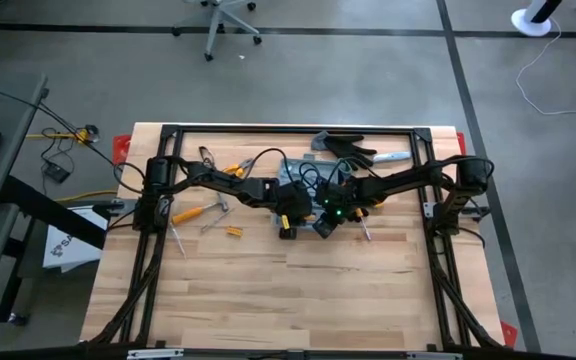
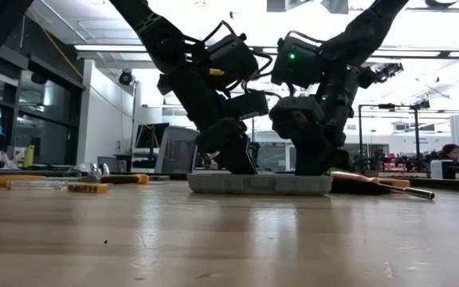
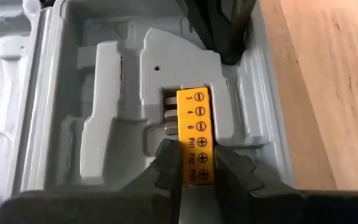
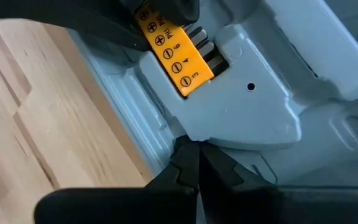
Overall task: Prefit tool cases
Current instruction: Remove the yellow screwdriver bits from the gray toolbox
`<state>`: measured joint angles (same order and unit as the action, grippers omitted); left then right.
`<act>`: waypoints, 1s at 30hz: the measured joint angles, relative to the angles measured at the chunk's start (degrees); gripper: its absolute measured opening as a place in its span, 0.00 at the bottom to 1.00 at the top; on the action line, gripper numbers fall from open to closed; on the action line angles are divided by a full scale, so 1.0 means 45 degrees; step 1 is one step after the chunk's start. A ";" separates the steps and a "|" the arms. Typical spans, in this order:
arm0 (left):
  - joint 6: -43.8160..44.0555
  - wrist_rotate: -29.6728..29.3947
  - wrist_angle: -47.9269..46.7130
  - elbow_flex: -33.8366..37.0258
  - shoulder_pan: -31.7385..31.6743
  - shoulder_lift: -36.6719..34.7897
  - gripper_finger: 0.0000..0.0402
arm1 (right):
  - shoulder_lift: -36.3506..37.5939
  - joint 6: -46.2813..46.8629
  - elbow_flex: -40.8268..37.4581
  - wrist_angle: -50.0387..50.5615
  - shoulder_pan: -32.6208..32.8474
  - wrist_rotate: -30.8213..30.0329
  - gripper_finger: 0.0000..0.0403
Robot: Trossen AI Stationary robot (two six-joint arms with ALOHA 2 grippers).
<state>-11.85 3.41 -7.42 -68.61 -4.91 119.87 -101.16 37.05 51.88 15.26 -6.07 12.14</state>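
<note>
Two dark robot arms meet over the open grey-blue tool case [image 1: 303,178] lying flat on the wooden tabletop [image 1: 288,290], toward its far middle. The left hand [image 3: 191,163] pinches a yellow bit holder [image 3: 196,134], its fingers [image 3: 166,158] on either side of the strip, which sits partly in a moulded recess of the case's inner tray with its row of bits pointing into the slot. The right hand [image 4: 194,163], closed to a point and holding nothing, presses its tip against the near wall of the tray just beside that recess, apparently steadying the case.

The step in hand looks to be seating the bit holder in its pocket. To do it well, the left hand should keep the strip square to the recess walls and push it straight along the slot, not down at an angle, so that the bits slide under the moulded lip rather than jam against it. The right hand's bracing matters: the light plastic case could skid across the smooth wood if the push is not countered.

Loose tools [image 1: 203,212] lie to the left of the case, and black work gloves [image 1: 348,148] rest at the far edge, none of them in the way.
</note>
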 joint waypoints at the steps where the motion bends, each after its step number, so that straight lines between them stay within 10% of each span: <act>1: 0.0264 0.0039 -0.0011 -0.0015 0.0000 0.0071 0.11 | 0.0005 -0.0002 0.0009 0.0040 0.0029 -0.0048 0.00; 30: 0.0696 -0.0692 -0.1504 -0.0294 -0.0750 -0.3269 0.01 | 0.0340 0.0118 -0.0242 -0.0038 0.0015 -0.0806 0.00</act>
<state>-8.71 0.30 -14.19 -69.93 -8.28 105.16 -99.63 37.58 50.79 15.09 -6.00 8.51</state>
